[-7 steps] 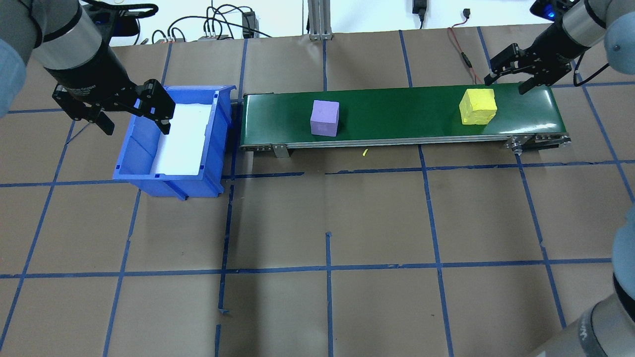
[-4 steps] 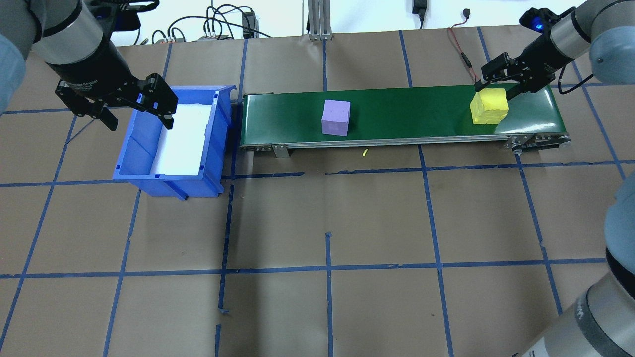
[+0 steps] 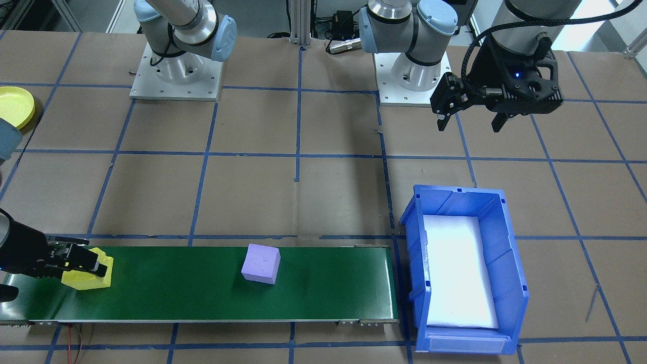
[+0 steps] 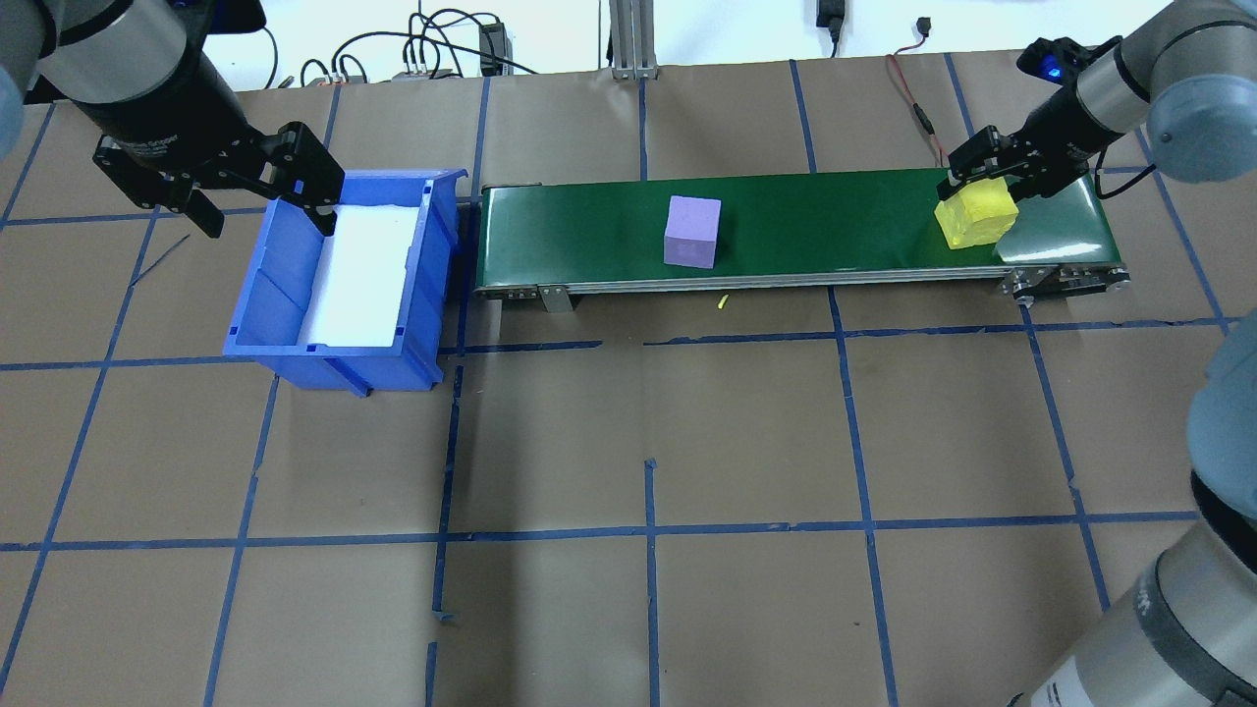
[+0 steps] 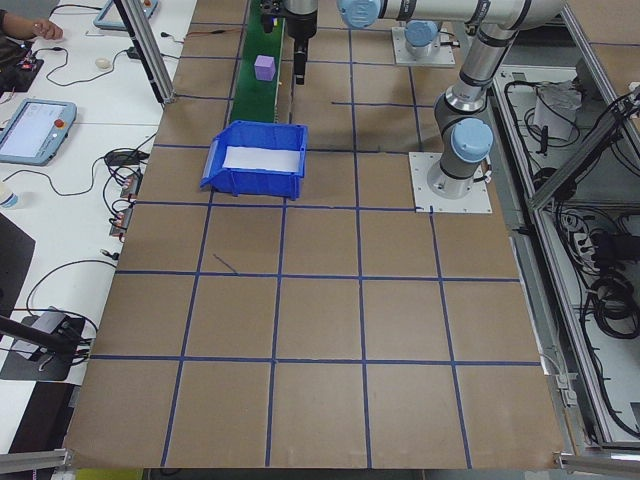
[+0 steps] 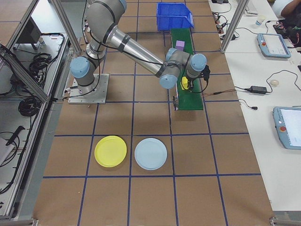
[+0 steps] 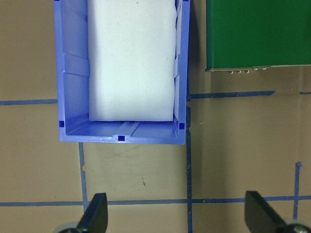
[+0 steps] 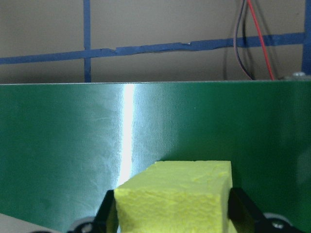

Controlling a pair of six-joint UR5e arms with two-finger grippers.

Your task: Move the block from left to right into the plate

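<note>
From my end the right gripper (image 4: 985, 175) has its fingers clamped on both sides of the yellow block (image 4: 974, 215), sitting on the green belt (image 4: 805, 226) near its right end. My left gripper (image 4: 263, 201) hangs spread wide by the blue bin (image 4: 295, 324). The yellow plate (image 6: 110, 151) is well apart on the table.

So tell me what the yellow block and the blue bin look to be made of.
The yellow block looks like soft foam: matte, with a grainy, pitted surface and rough edges. The right hand is closed on it. The blue bin looks like moulded hard plastic, smooth with ribbed walls.
</note>
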